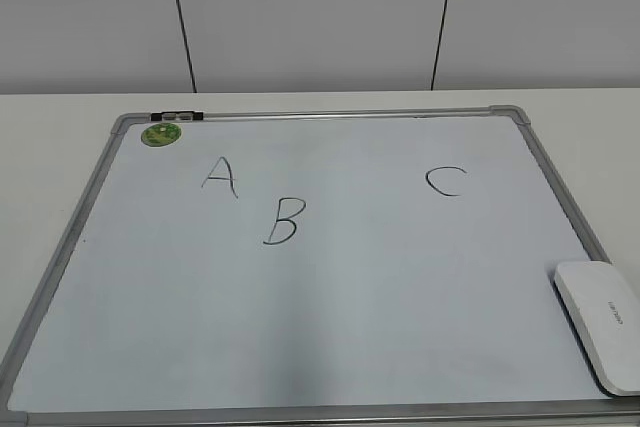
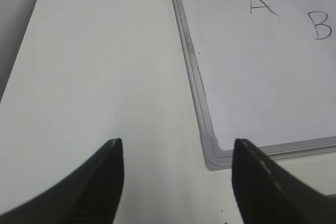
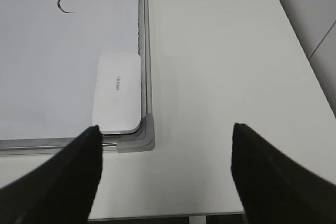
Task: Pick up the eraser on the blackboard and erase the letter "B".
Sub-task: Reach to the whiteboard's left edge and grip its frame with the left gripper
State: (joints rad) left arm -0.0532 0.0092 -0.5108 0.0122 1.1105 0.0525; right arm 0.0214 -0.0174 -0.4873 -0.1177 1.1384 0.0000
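The blackboard point(image 1: 330, 327) is a pale whiteboard with a grey frame, lying flat on the table. The handwritten letter "B" point(image 1: 284, 221) is left of its middle, also in the left wrist view point(image 2: 321, 24). The white eraser point(image 1: 603, 321) lies in the board's near right corner, also in the right wrist view point(image 3: 117, 91). My left gripper point(image 2: 177, 148) is open and empty over bare table, left of the board's near left corner. My right gripper point(image 3: 165, 129) is open and empty, near the board's near right corner, short of the eraser. Neither gripper shows in the exterior view.
An "A" point(image 1: 220, 176) and a "C" point(image 1: 446, 181) are also written on the board. A round green magnet point(image 1: 160, 134) sits at the far left corner. White table point(image 3: 220, 66) extends right of the board to its edge; a panelled wall stands behind.
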